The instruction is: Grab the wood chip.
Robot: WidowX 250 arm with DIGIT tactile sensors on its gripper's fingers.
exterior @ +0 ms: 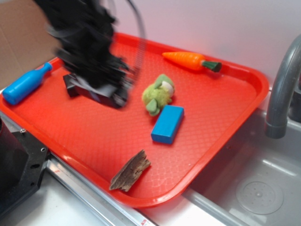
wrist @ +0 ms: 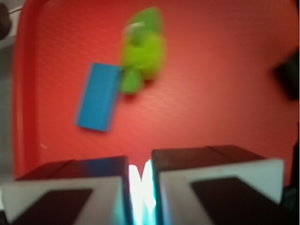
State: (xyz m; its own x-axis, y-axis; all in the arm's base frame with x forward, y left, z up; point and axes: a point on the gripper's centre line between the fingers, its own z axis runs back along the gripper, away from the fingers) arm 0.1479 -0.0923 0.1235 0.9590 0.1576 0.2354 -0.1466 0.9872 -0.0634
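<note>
Pincer hangs low over the tray's back-left part, blurred, its jaws nearly together on nothing. Wood chip lies well apart, by the near rim, in front of the blue block.

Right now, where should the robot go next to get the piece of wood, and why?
Probably swing toward the tray's near edge. The wood chip lies there alone, past the blue block, while the gripper hangs blurred over the tray's far side. The wrist view shows its fingers nearly together with nothing between, so it likely needs opening too.
</note>
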